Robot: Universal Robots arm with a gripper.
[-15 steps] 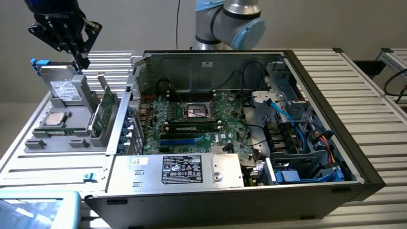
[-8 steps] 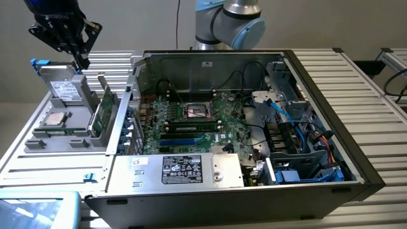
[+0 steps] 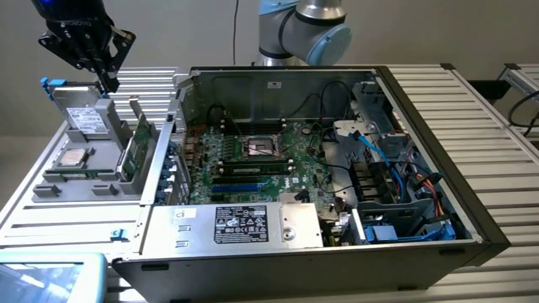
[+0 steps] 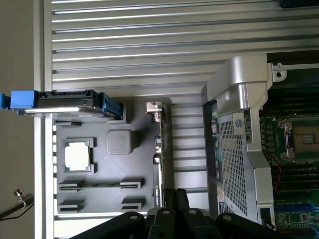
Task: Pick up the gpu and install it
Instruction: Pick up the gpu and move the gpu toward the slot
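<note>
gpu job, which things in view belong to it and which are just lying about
belongs: gpu, upright in the grey holder; tool, shut and empty above the holder; open computer case with its motherboard
lying about: silver drive with blue tabs; processor chip, both in the same holder

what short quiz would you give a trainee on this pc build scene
1. True or false: the gpu is already seated in the case.
2. Pick one. The pincer is: A) open around the gpu; B) shut, holding nothing, over the tray; C) down inside the case.
3. Fill in: the gpu stands ____ in the tray.

Key: 1 false; 2 B; 3 upright.
</note>
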